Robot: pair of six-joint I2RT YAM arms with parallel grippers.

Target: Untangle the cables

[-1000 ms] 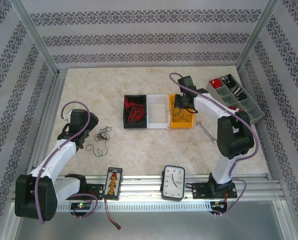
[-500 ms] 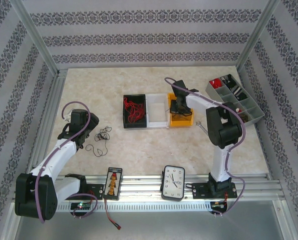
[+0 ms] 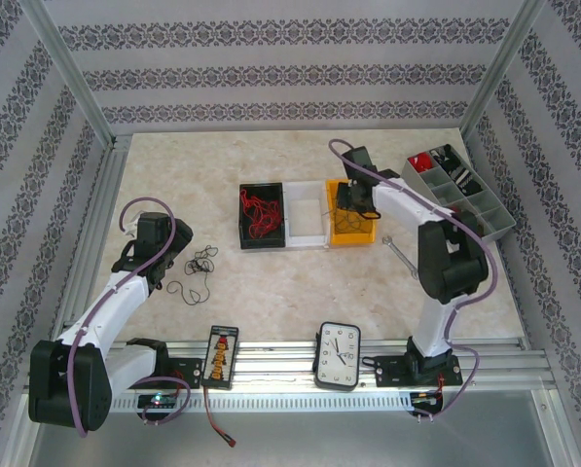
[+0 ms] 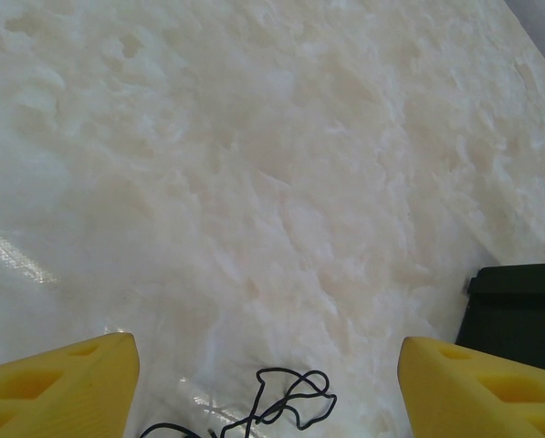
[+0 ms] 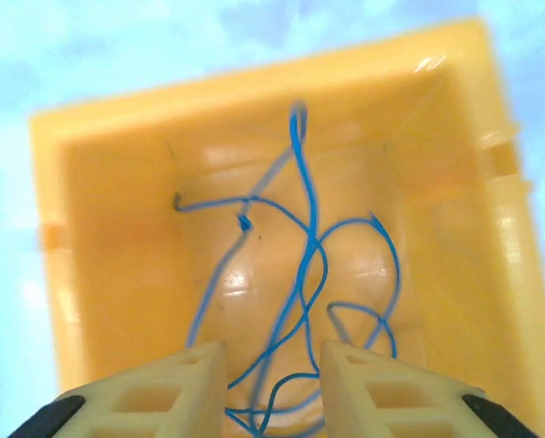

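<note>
Blue cables point(image 5: 301, 265) in yellow bin point(image 5: 455, 182), long axis away frm part-open R tool point(image 5: 274, 354); L tool point(image 4: 267, 351) open.

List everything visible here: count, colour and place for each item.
red wires: one bunch, red, in the black bin
blue wires: one bunch, blue, in the yellow bin
black wires: one bunch, black, loose on the table
white bin: one, between those bins
tray: one, grey, far right
wrench: one, silver, beside the yellow bin
clock: one, white face, near edge
device: one, black, near edge
left gripper: open, above the black wires
right gripper: open, over the yellow bin
</note>
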